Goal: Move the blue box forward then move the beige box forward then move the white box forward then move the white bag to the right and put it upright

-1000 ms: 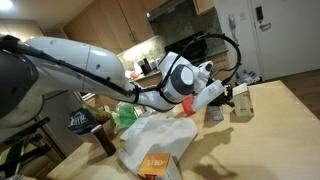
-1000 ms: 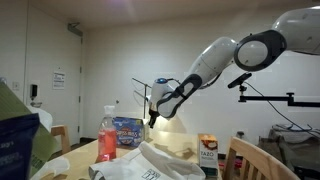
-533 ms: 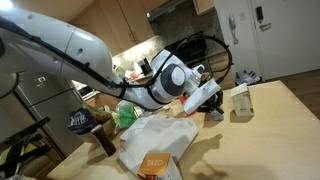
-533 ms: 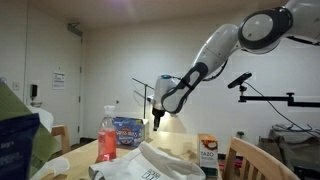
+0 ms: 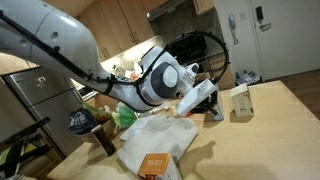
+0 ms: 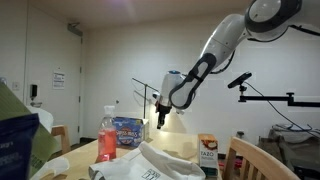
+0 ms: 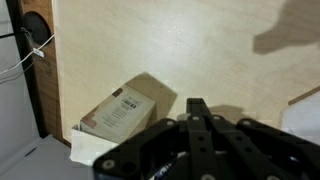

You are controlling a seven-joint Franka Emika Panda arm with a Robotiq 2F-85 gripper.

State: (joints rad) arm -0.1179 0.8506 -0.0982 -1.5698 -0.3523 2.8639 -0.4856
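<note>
Closed end effector (image 7: 196, 106) just beside the beige box (image 7: 118, 111) on the wooden counter (image 7: 200, 45).
Its fingers meet and grip nothing. The cream carton's long axis runs diagonally, with the tan label panel facing the wrist camera; the print is too small to read. The white bag (image 5: 150, 140) lies crumpled, well apart from the box.

Dim warm light, soft blur

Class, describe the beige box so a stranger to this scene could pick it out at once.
On the wooden table, look past the crumpled white bag to the robot's gripper. Right beside it sits the beige box: small, blocky, cream with a tan label, unlike the upright orange-topped box by the bag.
</note>
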